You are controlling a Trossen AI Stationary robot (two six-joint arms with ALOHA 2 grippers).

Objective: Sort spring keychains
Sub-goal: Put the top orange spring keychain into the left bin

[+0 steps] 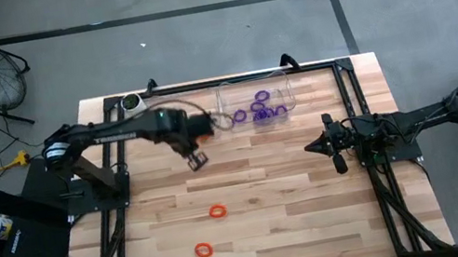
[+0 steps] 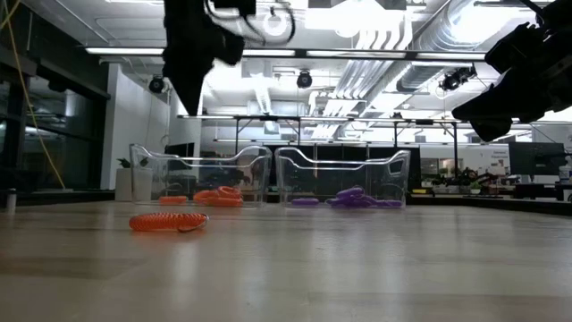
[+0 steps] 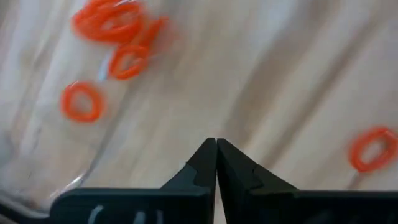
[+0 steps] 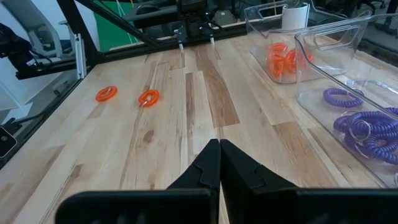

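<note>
From above we found no writing we could read. The left gripper (image 1: 198,159) hung over the table (image 1: 322,225) just in front of the orange bin, fingers pressed together and empty. The right gripper (image 1: 312,146), also pinched shut on nothing, waited at the right side. Two orange keychains (image 1: 216,212) lay loose on the wood; purple keychains (image 1: 261,104) sat in the clear bin (image 1: 284,90).

At table height, one orange coil (image 2: 169,221) lay before both bins (orange left, purple right).

The left wrist showed closed fingertips (image 3: 216,163) above wood and orange keychains.

The right wrist showed its closed fingertips (image 4: 219,158) likewise.
</note>
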